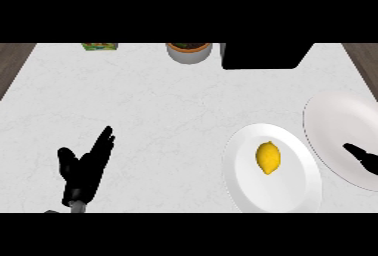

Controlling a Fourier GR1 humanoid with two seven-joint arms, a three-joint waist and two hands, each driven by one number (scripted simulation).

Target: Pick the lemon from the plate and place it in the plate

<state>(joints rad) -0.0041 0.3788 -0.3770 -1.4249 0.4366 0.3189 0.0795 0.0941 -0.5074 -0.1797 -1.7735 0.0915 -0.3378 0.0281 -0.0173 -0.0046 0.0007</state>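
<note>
Head view: a white marble counter (148,100) is seen from steeply above. The lemon (268,158) is laid near the middle of a white plate (247,185) at the lower right, untouched by either hand. A second, greyer plate (332,120) is set just beside it at the right edge, its rim apparently overlapping the white plate's edge.

The left hand (85,167) is shown at the lower left, open, fingers straight and held together pointing up, thumb splayed to the left; nothing is held.

The right hand (363,156) is only partly seen at the right edge, over the greyer plate; a few dark fingers are visible, and whether they are spread or curled cannot be told.

Along the far edge, a grey pot (189,52), a small green box (100,47) and a black appliance (264,56) are placed.
</note>
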